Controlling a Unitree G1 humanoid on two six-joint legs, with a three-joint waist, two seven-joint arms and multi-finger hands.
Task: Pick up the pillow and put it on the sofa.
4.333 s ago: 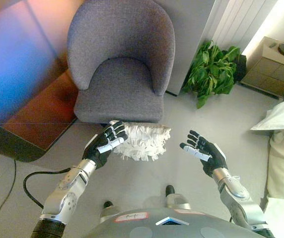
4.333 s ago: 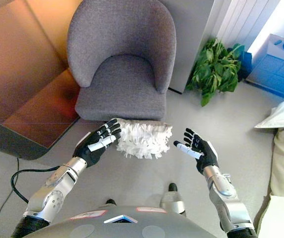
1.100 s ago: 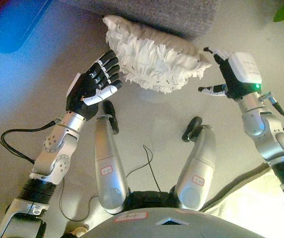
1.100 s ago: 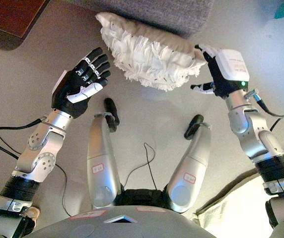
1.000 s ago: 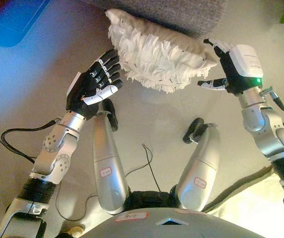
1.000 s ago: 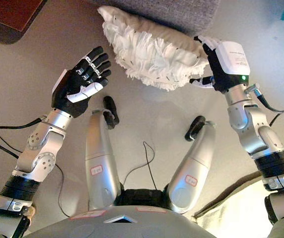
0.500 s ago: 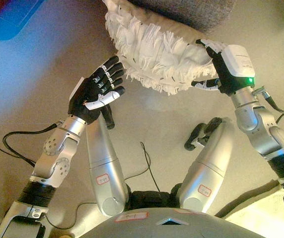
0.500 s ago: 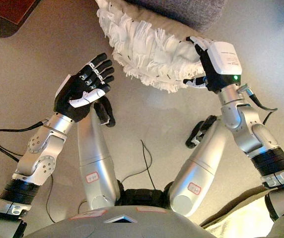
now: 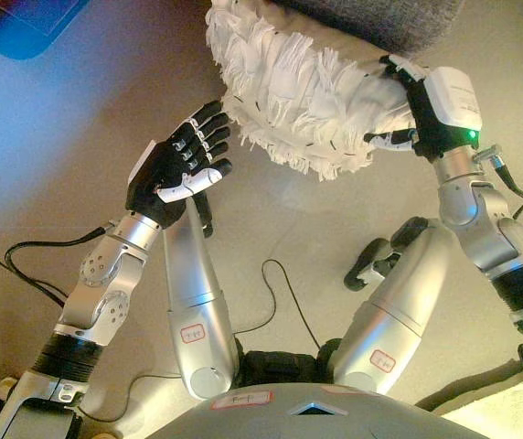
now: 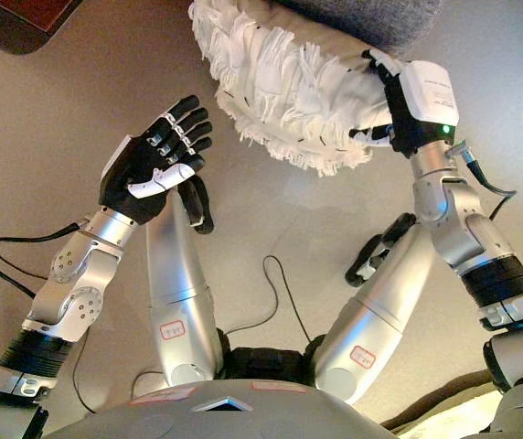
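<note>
Pillow, white shaggy fringe, right robot hand touching

Floor and a dark furniture corner

A plain beige floor fills most of the frame; a dark reddish-brown furniture corner shows at the upper left edge.
</note>
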